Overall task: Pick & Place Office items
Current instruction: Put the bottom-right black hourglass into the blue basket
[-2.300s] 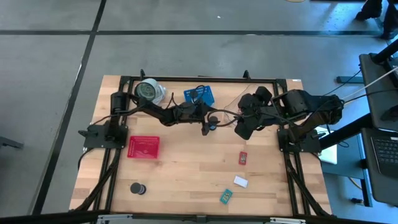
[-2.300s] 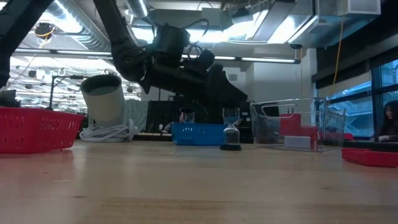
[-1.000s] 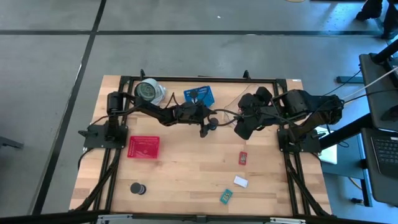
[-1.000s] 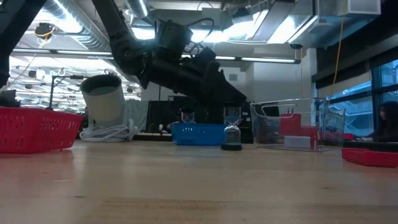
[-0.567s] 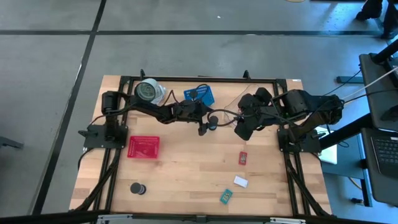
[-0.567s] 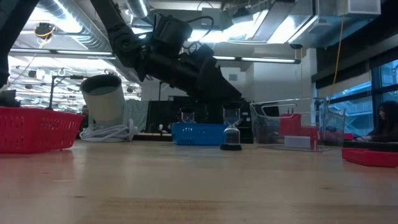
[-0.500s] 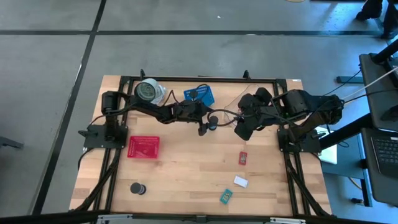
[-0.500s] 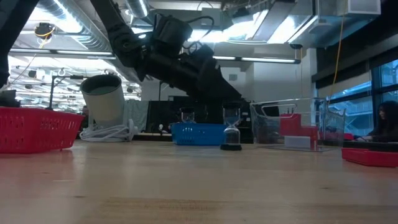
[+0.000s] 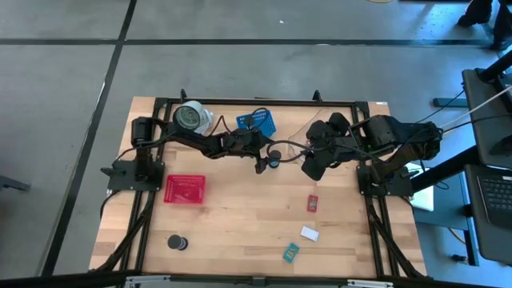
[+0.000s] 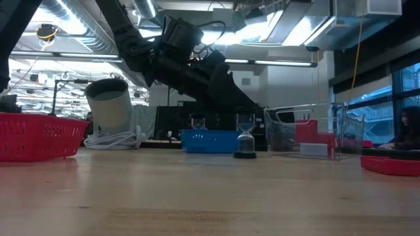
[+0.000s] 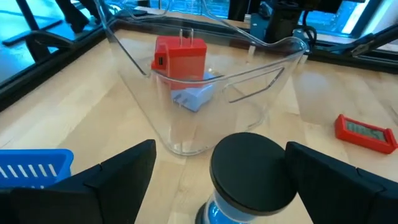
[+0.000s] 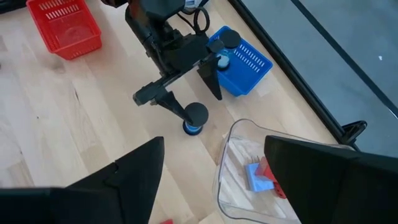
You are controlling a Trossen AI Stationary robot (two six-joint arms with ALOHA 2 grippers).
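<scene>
Clear tub holds red cube, light-blue block; left pincer apart, right pincer apart.

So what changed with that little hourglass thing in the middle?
The left claw let go of the hourglass piece, opened wide and shifted a little. The piece now stands alone on the table. The right claw, red tray and blue basket stayed put.
</scene>
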